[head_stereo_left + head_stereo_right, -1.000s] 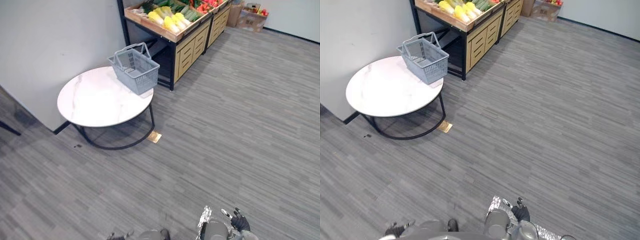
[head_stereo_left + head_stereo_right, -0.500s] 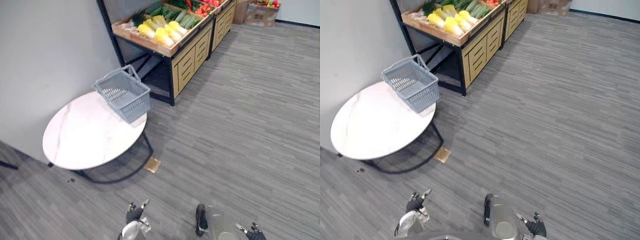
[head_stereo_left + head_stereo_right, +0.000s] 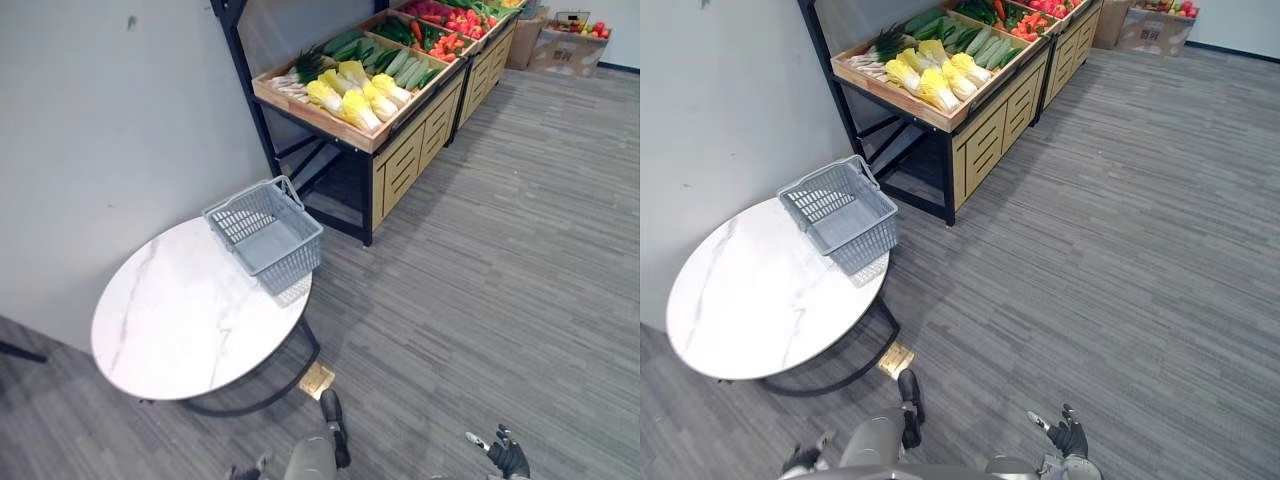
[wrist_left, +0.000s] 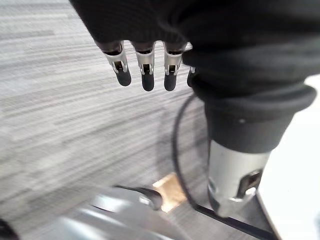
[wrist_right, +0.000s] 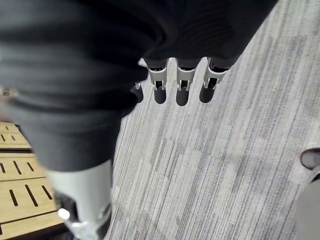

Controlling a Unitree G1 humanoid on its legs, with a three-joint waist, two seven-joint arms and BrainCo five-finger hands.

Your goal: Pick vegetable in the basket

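Observation:
A grey plastic basket (image 3: 288, 262) with nothing in it stands at the far edge of a round white marble table (image 3: 180, 320). Behind it is a wooden produce stand (image 3: 400, 165), with yellow cabbages (image 3: 345, 92) in front, green cucumbers (image 3: 405, 65) behind them and red vegetables (image 3: 447, 15) further back. My right hand (image 3: 508, 458) hangs low over the floor, well short of the table, fingers (image 5: 180, 87) straight and empty. My left hand (image 3: 800, 462) hangs low too, its fingers (image 4: 145, 70) straight and holding nothing.
A grey wall (image 3: 110, 120) runs along the left behind the table. A brass floor plate (image 3: 316, 380) lies by the table's black frame. Cardboard boxes (image 3: 570, 45) stand at the far right. Grey plank floor (image 3: 520, 280) stretches to the right of the stand.
The whole picture has shifted as the camera moved: the stand and its vegetables now show more fully. Both hands stay low and empty.

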